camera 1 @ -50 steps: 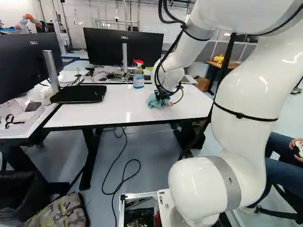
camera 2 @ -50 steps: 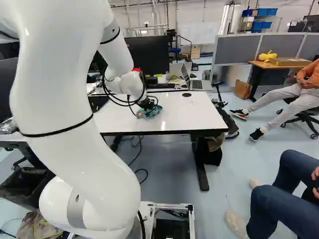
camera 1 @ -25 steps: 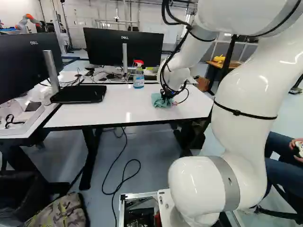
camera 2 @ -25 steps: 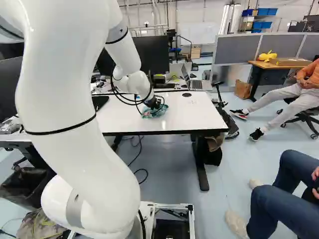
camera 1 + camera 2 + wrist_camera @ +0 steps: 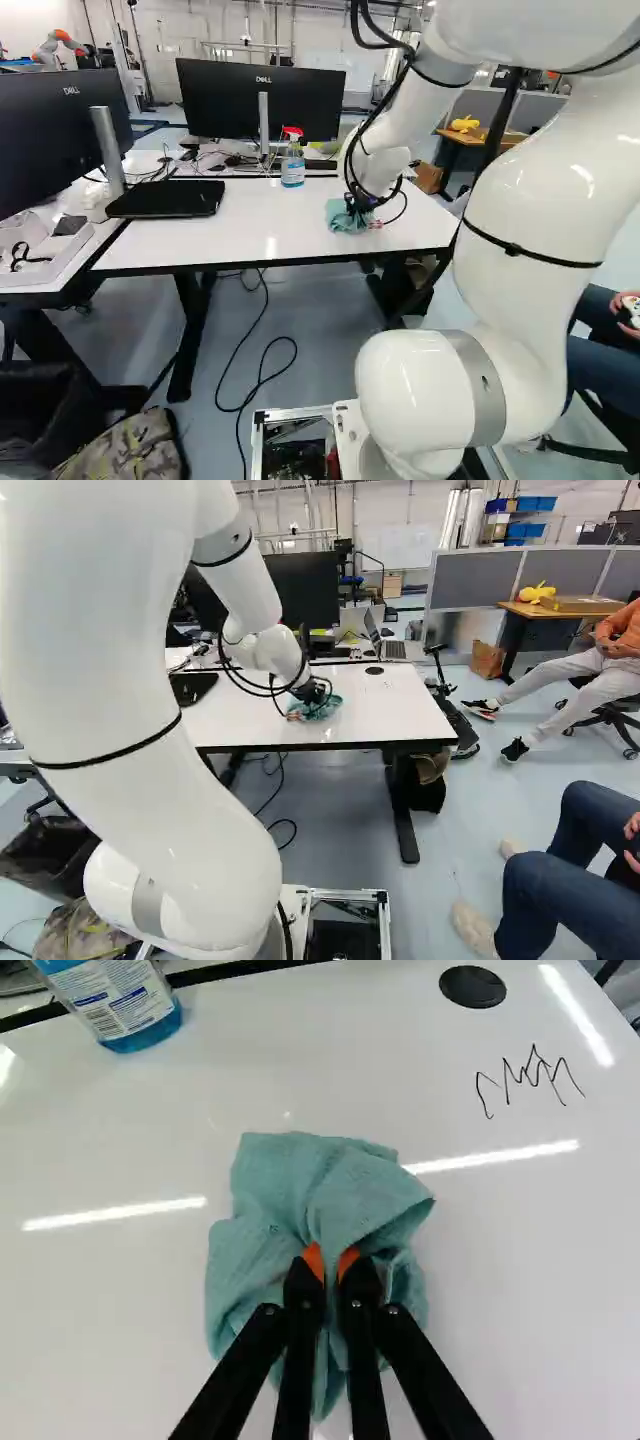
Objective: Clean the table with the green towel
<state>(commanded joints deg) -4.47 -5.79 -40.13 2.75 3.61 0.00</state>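
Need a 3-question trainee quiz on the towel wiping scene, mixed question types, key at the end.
1. True or false: the gripper has the towel pinched between its two fingers.

2. Which mark shows on the white tabletop?
A) a red ring
B) a black zigzag scribble
C) a row of green dots

3. Fill in the colour: the spray bottle standing on the tabletop has a ____ trigger head.

Key: 1 true; 2 B; 3 red.

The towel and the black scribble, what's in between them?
Only bare white table with a shiny streak of light on it, in the wrist view.
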